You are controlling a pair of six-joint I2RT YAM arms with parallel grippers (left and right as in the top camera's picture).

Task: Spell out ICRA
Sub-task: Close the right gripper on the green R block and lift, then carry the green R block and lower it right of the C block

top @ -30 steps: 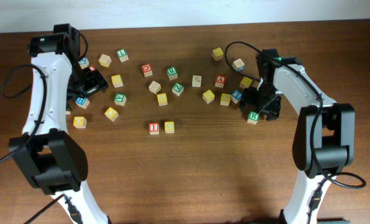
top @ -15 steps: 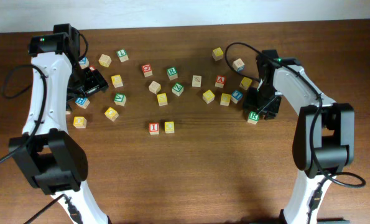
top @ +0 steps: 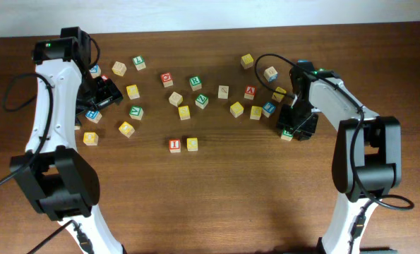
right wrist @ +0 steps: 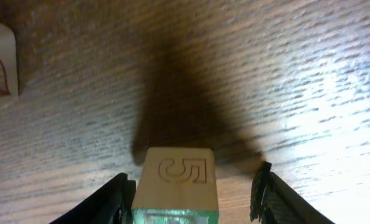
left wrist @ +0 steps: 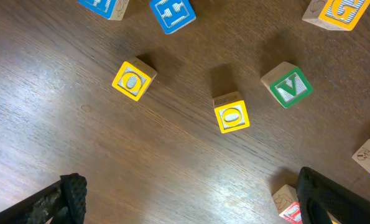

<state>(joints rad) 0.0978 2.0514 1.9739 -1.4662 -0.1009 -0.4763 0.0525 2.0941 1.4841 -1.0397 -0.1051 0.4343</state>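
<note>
Two blocks are sitting side by side at the front centre of the table: a red I block and, just beside it to the right, a yellow block whose letter is too small to read. I am taking it as the C, so roughly half the word is standing.

The right gripper is working on the third letter. Its fingers are straddling a green-faced block resting on the wood, with a clear gap on one side, so not clamping yet. The green face is not readable; presumably R.

The left gripper is hovering over scattered blocks, fingers spread wide, holding nothing.

Remaining: closing on this block, carrying it beside the yellow one, then fetching the red A block lying among the loose blocks.
</note>
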